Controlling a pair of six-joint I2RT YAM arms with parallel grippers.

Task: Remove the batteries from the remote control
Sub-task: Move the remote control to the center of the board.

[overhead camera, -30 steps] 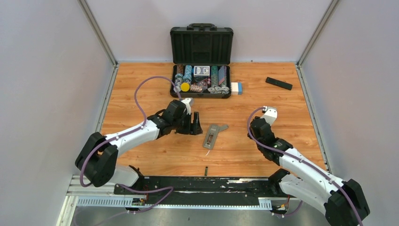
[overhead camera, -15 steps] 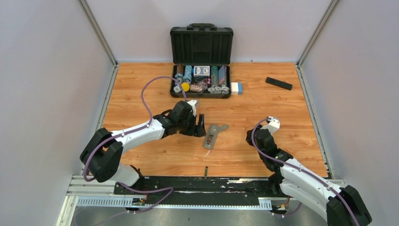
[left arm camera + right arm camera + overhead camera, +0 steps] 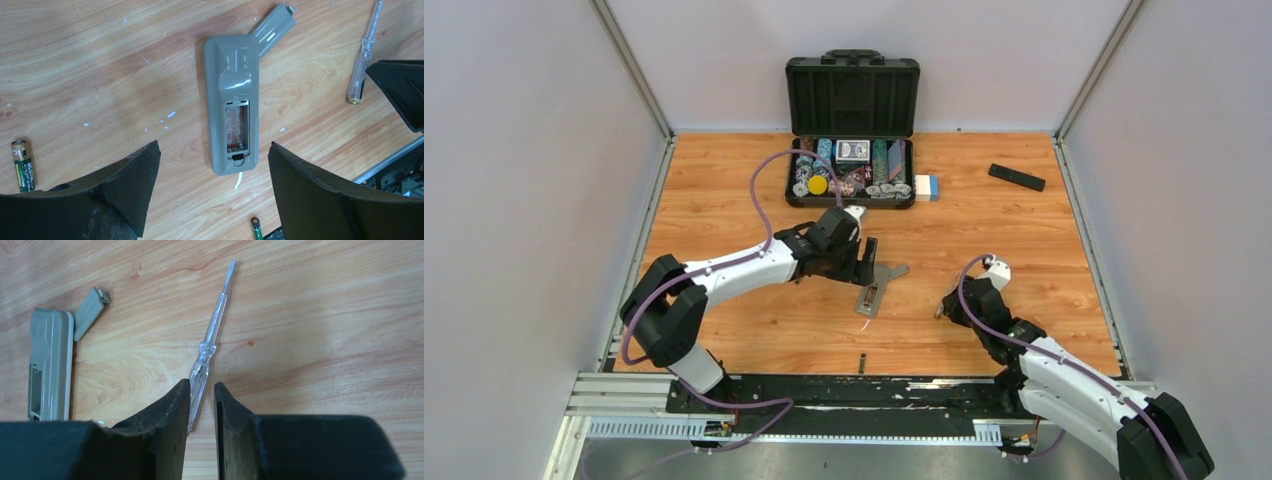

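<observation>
The grey remote control (image 3: 232, 85) lies face down on the wooden table, its battery bay (image 3: 236, 127) open and showing only springs. Its grey cover (image 3: 274, 25) lies at its far end. One battery (image 3: 22, 165) rests to the left, another battery (image 3: 256, 229) by the near edge, which is also seen from above (image 3: 862, 362). My left gripper (image 3: 214, 147) hovers open over the remote's (image 3: 871, 292) near end, one finger on each side. My right gripper (image 3: 202, 385) stands narrowly open around the handle of a clear screwdriver (image 3: 212, 335) lying on the table.
An open black case (image 3: 852, 95) of poker chips and cards stands at the back, with a small white and blue box (image 3: 926, 186) beside it. A black remote (image 3: 1016, 177) lies at the back right. A black rail (image 3: 844, 392) runs along the near edge.
My left arm has reached rightward over the grey remote, its jaws widening. My right arm has drawn back toward the near edge, its jaws parting a little.
</observation>
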